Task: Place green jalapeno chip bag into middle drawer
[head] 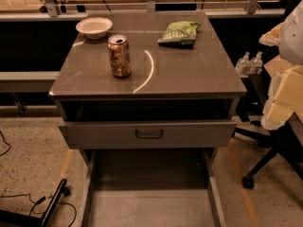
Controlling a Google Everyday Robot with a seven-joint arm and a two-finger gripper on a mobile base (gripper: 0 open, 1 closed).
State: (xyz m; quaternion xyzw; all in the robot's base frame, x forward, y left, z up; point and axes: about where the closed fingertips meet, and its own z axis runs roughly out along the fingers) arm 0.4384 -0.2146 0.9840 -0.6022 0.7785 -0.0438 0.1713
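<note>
While the green jalapeno chip bag (179,33) lies back-right on the cabinet (189,72), the gripper (280,103) hangs apart, right of the cabinet; it holds nothing, though I cannot tell how far open it is.

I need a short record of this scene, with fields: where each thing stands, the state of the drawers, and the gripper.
green jalapeno chip bag: lies on the cabinet top, rear right, not held
soda can: upright, front left of the top
bowl: rear left, apart from the can
upper drawer: slightly open, dark loop handle on its front
middle drawer: pulled far out, bag not in it
gripper: at the right edge of the view, beside the cabinet; empty, how far open I cannot tell
</note>
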